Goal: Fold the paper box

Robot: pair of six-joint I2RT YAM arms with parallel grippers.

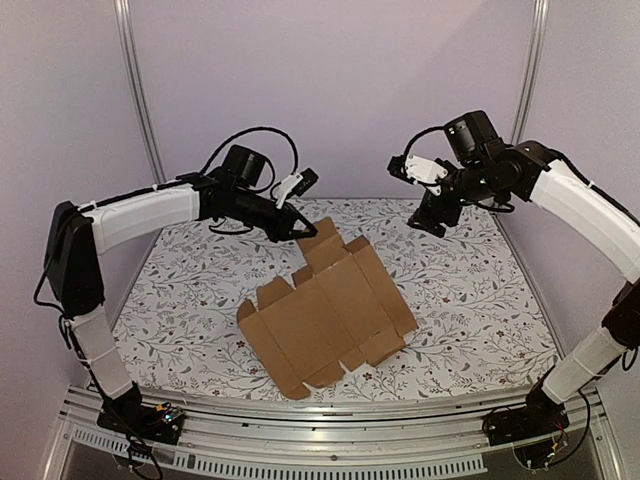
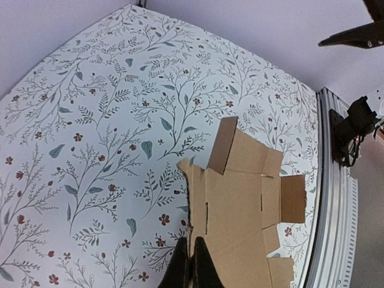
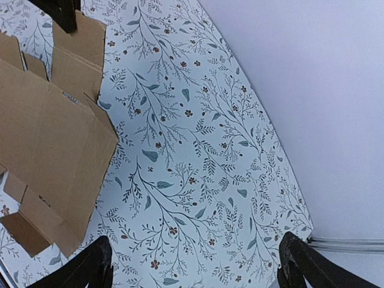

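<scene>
Two grippers I see: left gripper (image 1: 303,230) pinching the paper box (image 1: 330,310) at its twelve o'clock edge, right gripper (image 1: 425,218) spread open at two o'clock.

Left gripper (image 2: 191,249) closed, pinching paper box (image 2: 240,204)

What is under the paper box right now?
Only the floral table cover shows around the paper box; whatever lies beneath the cardboard is covered. The left gripper pinches its far edge.

Bare floral tabletop (image 1: 470,290) right of the paper box (image 1: 325,315) — left claw (image 1: 303,230) at its far flap.
</scene>
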